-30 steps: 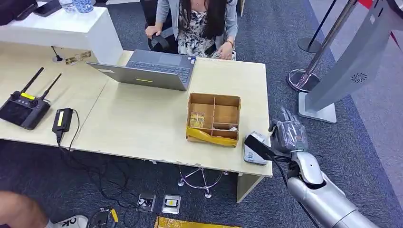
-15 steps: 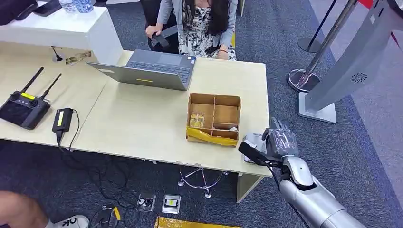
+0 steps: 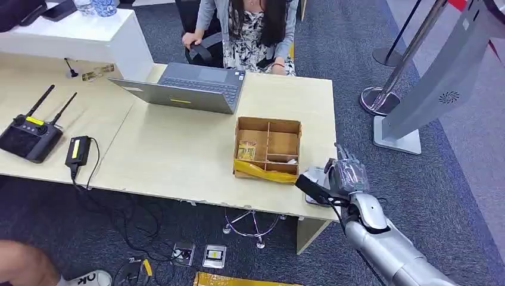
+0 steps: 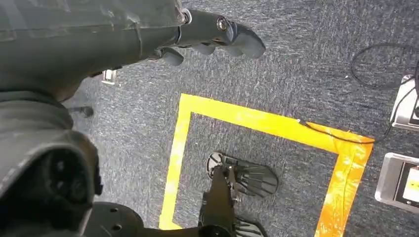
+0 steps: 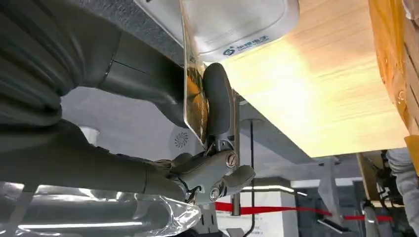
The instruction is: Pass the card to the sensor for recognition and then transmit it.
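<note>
**Card at the sensor, right hand holding it edge-on**

The right hand (image 3: 347, 176) is at the table's (image 3: 178, 155) near corner, right beside the sensor (image 5: 232, 22), the white reader sitting at that corner, just past the box (image 3: 268, 149). From the wrist camera the card (image 5: 193, 94) stands pinched between the thumb and the dark fingers (image 5: 217, 101), its top edge up against the sensor's face, or very nearly; I can't tell for sure whether they touch.

So the step in hand looks like the read itself. To do it well, I'd say the flat of the card wants to face the sensor, not the thin edge (readers tend to like a broad face held close), so a small turn of the wrist toward the sensor may be called for. Keep the pinch firm but low on the card, leaving the upper part free of fingers. Hold steady beside the sensor long enough for recognition, and watch the black bracket on the wrist (image 3: 312, 187), which hangs over the sensor and could knock it off the table's edge.

The left hand (image 4: 217, 37) hangs over the carpet, fingers loosely curled, holding nothing. A person (image 3: 250, 30) sits across the table from the sensor, behind the laptop (image 3: 190, 89), a likely receiver for the handover.
</note>
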Available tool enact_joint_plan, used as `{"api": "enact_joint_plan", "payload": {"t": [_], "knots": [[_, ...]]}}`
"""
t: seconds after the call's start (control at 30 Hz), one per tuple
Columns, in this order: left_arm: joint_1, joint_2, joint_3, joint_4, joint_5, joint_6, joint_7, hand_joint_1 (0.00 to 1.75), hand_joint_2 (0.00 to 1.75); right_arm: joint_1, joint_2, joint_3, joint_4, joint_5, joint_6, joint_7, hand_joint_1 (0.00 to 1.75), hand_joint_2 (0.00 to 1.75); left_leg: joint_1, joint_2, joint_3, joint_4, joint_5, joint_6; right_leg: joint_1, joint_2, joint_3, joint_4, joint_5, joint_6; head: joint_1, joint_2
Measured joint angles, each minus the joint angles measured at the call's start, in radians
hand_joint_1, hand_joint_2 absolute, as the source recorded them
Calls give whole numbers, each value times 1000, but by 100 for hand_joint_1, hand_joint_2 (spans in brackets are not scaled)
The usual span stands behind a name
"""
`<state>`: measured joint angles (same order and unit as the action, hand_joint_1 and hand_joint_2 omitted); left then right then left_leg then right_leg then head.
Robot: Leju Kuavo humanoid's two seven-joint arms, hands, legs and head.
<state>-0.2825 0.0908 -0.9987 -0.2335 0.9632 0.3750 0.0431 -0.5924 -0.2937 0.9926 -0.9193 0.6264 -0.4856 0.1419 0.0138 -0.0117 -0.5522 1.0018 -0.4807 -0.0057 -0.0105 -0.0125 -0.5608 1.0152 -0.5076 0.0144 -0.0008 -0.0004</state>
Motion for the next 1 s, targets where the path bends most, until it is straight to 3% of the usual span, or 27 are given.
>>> {"api": "enact_joint_plan", "payload": {"t": [0.23,0.37,0.6,0.83,1.0], "knots": [[-3,-2,-5,0,-6,0,1,0,0,-12,11,0,28,0,-24,-8,175,175,0,1,0,0,0,0,0,0,0,0,0,0,0,0],[-2,-2,-5,0,0,3,1,0,0,-14,12,0,35,51,-79,3,175,175,0,1,0,0,0,0,0,0,0,0,0,0,0,0],[-2,-2,-5,0,12,3,-2,0,0,-24,6,-6,39,81,-112,30,175,175,0,1,0,0,0,0,0,1,0,0,0,0,0,0],[-2,-2,-5,0,6,3,-2,0,0,-68,-27,-46,-10,140,-95,79,175,175,0,2,0,0,0,0,-1,2,0,0,1,0,0,0],[-2,-2,-6,0,3,7,-2,0,0,-108,-46,-69,-84,207,-6,112,175,175,0,3,0,0,0,0,-1,3,0,0,1,0,0,0]]}}
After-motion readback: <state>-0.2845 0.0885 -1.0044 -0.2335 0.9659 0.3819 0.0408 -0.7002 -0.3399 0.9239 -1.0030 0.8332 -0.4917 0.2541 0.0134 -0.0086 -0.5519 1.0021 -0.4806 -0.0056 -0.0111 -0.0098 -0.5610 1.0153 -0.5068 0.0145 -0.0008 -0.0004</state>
